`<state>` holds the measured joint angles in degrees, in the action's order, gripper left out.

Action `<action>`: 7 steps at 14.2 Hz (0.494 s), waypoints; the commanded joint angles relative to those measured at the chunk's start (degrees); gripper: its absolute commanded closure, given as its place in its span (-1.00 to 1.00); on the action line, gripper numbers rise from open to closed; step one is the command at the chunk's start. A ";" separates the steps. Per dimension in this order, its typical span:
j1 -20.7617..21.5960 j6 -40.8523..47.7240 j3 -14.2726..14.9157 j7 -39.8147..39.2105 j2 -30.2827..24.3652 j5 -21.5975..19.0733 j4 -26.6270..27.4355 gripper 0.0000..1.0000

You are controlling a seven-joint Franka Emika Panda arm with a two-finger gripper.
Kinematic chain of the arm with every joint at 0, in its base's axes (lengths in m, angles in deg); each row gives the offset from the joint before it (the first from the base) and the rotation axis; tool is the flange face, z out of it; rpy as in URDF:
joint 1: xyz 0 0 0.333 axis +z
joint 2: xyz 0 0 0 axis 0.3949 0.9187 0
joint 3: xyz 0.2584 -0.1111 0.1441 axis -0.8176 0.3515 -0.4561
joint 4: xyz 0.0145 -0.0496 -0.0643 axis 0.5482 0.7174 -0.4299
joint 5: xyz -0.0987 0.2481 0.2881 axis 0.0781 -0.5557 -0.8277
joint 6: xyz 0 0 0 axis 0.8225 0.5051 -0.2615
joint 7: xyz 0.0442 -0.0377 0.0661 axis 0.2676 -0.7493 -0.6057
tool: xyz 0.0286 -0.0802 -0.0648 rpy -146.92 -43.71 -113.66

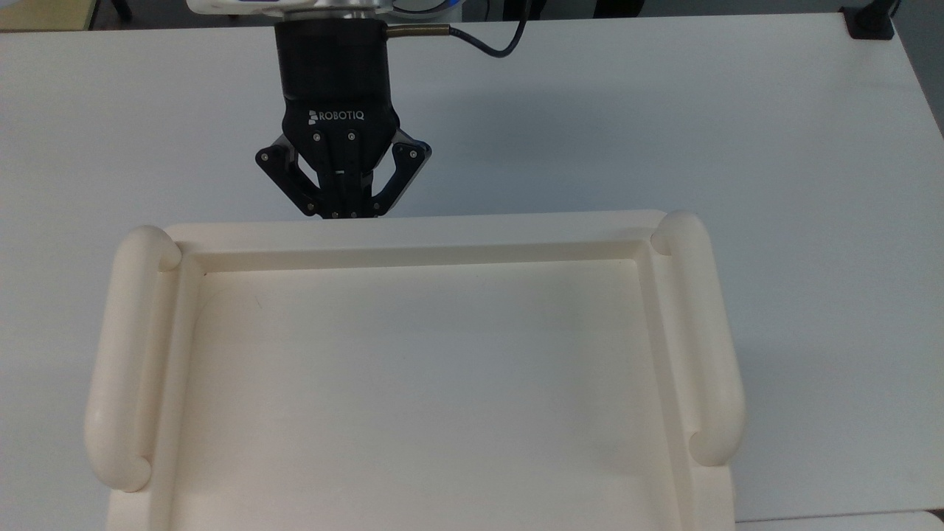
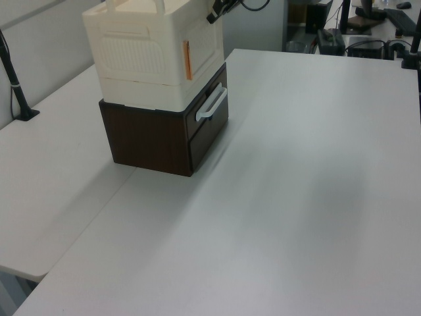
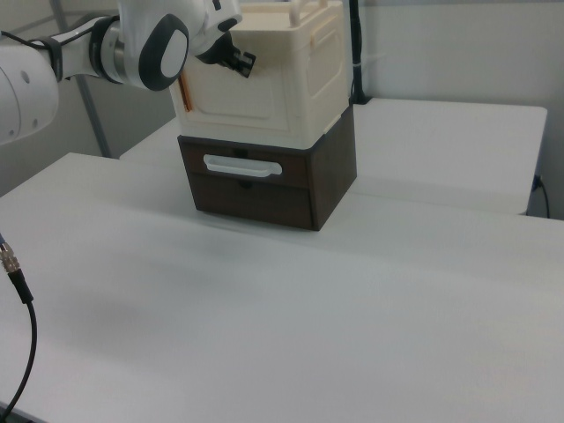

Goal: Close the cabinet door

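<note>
One gripper (image 1: 340, 214) is all I have to work with, and it sits pressed up against the top front edge of the cabinet (image 1: 413, 228), fingers drawn together with nothing between them. In the top view the fingertips vanish just behind the cabinet's front rim, so I judge they are touching the face below, though I cannot be sure of contact from there. The right view shows the gripper (image 3: 236, 58) at the upper part of the cabinet door (image 3: 238, 88), on the cabinet's front face.

The cabinet door (image 2: 202, 47) looks nearly flush with the cabinet in the left view; a thin orange strip (image 2: 187, 51) shows along one edge of it, which I take to mean a sliver of gap may remain. The cabinet rests on a dark brown drawer unit (image 2: 161, 138) with a pale handle (image 2: 212, 105), all on the white table (image 2: 316, 184).

To finish well, I would push straight into the cabinet's front with a gentle, steady force, keeping low enough on the panel not to slip over the rim, and stop once it seats so the cabinet does not slide on the drawer unit.
</note>
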<state>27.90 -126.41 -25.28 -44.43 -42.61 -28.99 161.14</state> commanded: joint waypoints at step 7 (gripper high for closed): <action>0.02 30.16 0.69 -9.93 -9.96 3.41 6.43 1.00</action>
<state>27.40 -108.42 -25.12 -52.09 -46.28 -28.25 163.76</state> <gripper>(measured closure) 0.991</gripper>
